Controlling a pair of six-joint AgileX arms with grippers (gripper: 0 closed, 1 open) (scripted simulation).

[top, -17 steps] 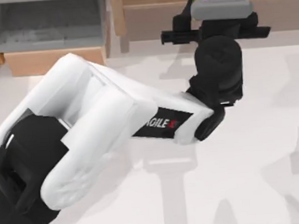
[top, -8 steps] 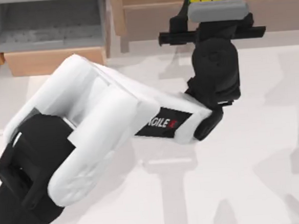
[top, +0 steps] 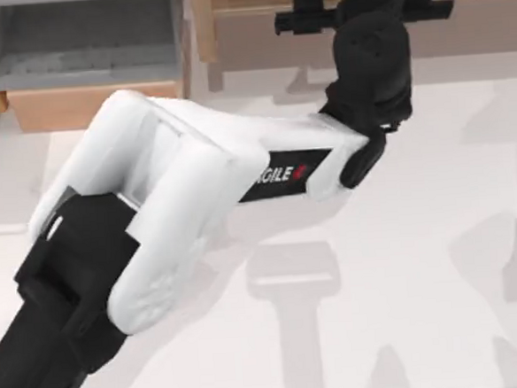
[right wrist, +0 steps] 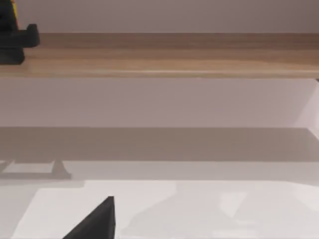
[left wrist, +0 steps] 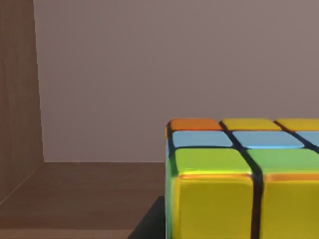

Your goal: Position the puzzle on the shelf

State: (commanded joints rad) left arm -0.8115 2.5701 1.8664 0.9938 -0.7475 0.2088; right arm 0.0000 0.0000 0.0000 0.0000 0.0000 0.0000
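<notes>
Glossy gridded puzzle (left wrist: pixel 239 184) over smooth wooden shelf (left wrist: pixel 79 194).

The small twisty puzzle cube (left wrist: pixel 234 184) of yellow, green, blue and orange squares looks like glossy plastic, its tiles catching bright highlights between matt dark grid lines. Beneath it, the long light-brown shelf (left wrist: pixel 84 191) has a smooth, matt wood finish with faint grain. The pale table (top: pixel 424 280) looks smooth and matt.

A grey-lined box compartment (top: pixel 80 47) with a light wooden front sat at the back left of the white table (top: pixel 407 281) — pretty plain.
</notes>
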